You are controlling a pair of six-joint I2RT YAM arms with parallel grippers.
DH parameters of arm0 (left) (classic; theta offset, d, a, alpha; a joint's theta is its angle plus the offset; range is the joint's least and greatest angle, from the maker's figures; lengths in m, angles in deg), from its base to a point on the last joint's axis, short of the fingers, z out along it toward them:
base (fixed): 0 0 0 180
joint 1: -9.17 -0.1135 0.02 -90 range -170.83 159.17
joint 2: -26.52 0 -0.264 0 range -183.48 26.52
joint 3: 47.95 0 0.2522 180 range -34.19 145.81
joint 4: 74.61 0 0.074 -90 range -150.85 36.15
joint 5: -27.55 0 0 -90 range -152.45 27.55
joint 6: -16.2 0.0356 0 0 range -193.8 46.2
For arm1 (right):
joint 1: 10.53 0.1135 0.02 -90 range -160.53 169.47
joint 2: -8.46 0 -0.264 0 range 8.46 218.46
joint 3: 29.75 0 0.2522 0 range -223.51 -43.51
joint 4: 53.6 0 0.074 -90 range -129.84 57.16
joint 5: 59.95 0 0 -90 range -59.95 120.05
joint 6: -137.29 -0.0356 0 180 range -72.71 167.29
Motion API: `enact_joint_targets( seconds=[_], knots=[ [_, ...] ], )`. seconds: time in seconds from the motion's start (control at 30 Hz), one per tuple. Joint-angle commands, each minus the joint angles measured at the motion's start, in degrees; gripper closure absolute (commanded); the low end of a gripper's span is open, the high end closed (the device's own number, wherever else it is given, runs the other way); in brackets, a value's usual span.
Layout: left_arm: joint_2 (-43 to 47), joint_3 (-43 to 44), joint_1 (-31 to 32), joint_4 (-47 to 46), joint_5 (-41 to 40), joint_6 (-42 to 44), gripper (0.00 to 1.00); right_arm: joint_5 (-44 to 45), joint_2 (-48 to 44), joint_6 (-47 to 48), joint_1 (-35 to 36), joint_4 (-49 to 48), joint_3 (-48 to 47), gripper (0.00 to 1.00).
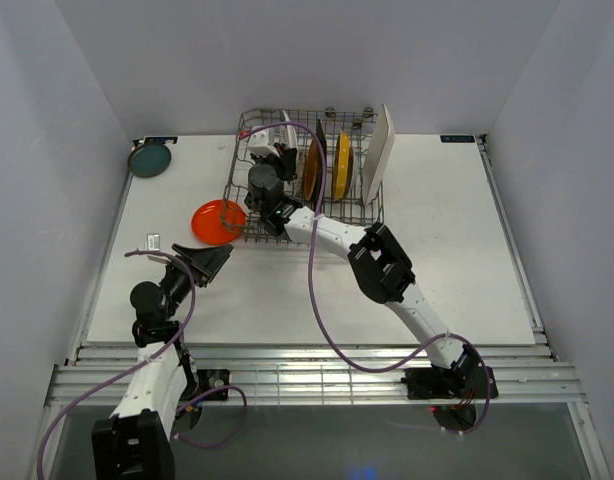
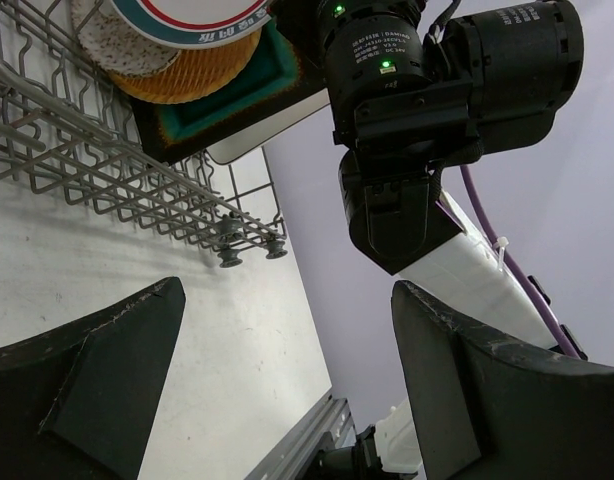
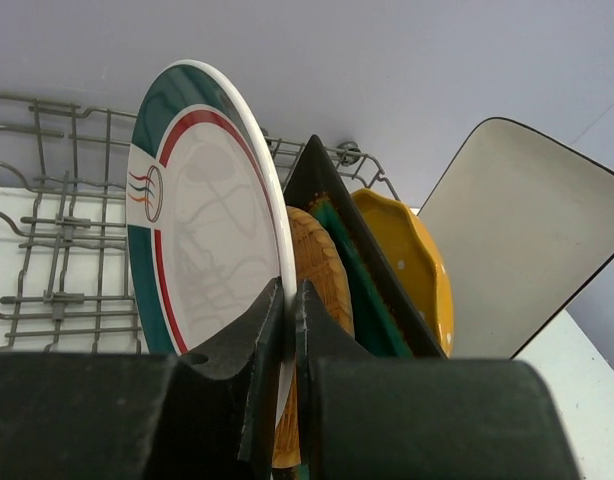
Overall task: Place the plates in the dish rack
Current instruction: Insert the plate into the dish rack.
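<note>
I am clenching my right tool (image 3: 287, 300) on the near rim of the white plate with the teal rim (image 3: 202, 215). I am holding it on edge inside the dish rack (image 3: 57, 240) so that it is slotting in as the others are. It is standing upright, its painted face turning toward the rack's left end and its edge line running from the rack's near side to its far side. That puts it parallel to the wood-tone plate (image 3: 317, 260) and the dark square plate (image 3: 352, 250) just to its right. Whether its bottom is sitting between tines I cannot tell, since my fingers are hiding it. My left tool (image 1: 209, 262) is hanging released and empty, near and left of the rack. It is waiting by the orange plate (image 1: 215, 220), which is lying flat on the tabletop (image 1: 437, 250) just beside the rack's left side.
</note>
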Motion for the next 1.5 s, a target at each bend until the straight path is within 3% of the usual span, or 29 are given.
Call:
enact_joint_targets(
  seconds=[0.0, 0.6, 1.17, 1.3, 1.47],
  knots=[
    [0.73, -10.26, 0.05, 0.09, -0.13, 0.11, 0.05, 0.24, 0.6, -2.67, -0.32, -3.4, -1.84, 0.92],
    [1.52, -10.35, 0.05, 0.09, 0.22, -0.15, 0.05, -0.28, 2.89, -9.43, -0.76, 2.92, -1.57, 0.92],
    [1.78, -10.17, 0.05, 0.09, 0.75, -0.41, 0.05, -3.89, -1.94, -32.28, -0.67, 24.8, -1.66, 0.89],
    [1.87, -10.17, 0.05, 0.09, 0.75, -0.5, 0.05, -5.2, -2.74, -35.36, -0.67, 26.91, -0.69, 0.78],
    [1.96, -10.17, 0.05, 0.09, 0.93, -0.59, 0.05, -5.29, -3.17, -35.63, -0.67, 27.45, -0.87, 0.71]
  ],
)
